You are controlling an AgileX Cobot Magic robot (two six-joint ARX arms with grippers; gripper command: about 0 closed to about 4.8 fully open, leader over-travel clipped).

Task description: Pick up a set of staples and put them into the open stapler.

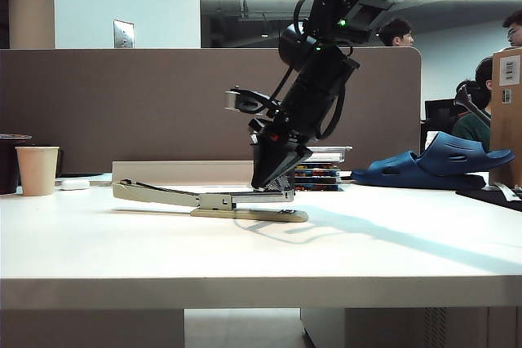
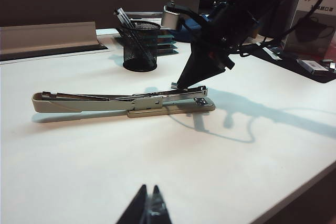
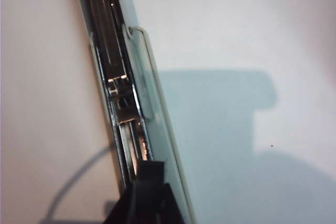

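White table (image 1: 98, 242): right gripper (image 1: 280, 181), pinched nearly shut, tips in the stapler (image 1: 212, 201) channel; staples unseen, might jam askew. Left gripper (image 2: 148, 208) idles shut, bottom-centre.

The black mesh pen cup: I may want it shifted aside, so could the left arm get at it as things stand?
Probably yes. The left gripper sits shut, low over bare table. The stapler lies across the way to the pen cup, but it is low enough to pass over. The right gripper works beside it.
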